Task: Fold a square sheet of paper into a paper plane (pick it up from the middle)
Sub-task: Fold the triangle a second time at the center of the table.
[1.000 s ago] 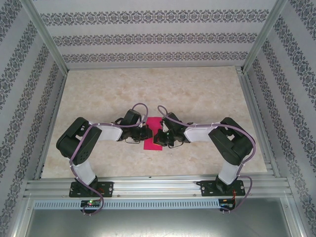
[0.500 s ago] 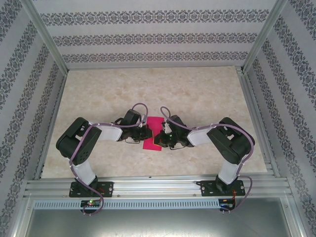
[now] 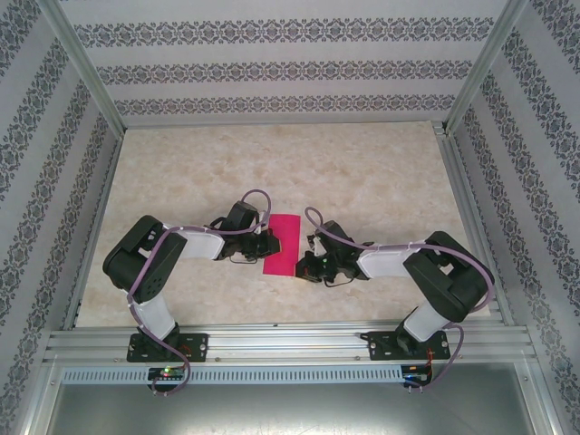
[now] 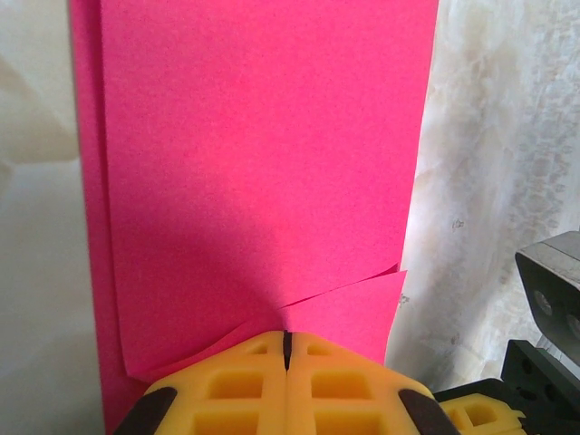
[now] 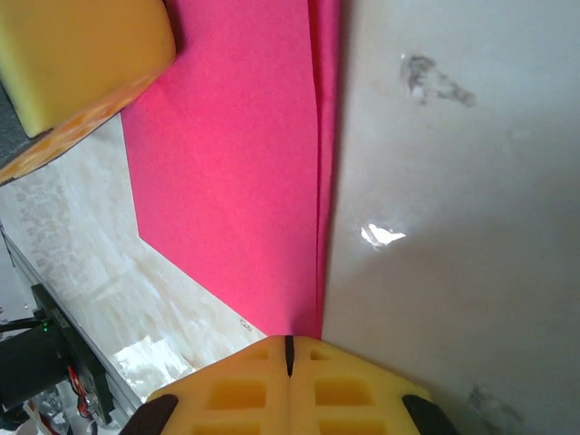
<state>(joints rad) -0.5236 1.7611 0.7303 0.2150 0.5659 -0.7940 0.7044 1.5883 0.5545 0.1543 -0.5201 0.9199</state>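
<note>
1. A pale marbled table (image 3: 362, 172) is shown, enclosed by patterned walls (image 3: 272, 72) and an aluminium frame (image 3: 272, 340).
2. The square sheet of paper (image 3: 284, 239), already creased into a narrow magenta strip of at least two layers, is seen lying flat near the middle of the table. It is between the two arms, with its long side running near to far.
3. The left gripper (image 3: 269, 243) is closed, its tips set against the left side of the strip. Edges of paper layers meet at the tips in the left wrist view, but whether a layer is nipped cannot be told.
4. The right gripper (image 3: 308, 263) is likewise closed, and nothing is seen held in it. Its tips are placed just at the near right corner, where the layered edge ends.
5. The sheet is judged very light, limp and easily creased or torn. It is expected to slide on the smooth table when pushed sideways.
6. A hold is best taken on a free edge of the top layer, near the middle of a long side. The lower layer is best pinned meanwhile, so that a sharp fold can be pressed.
</note>
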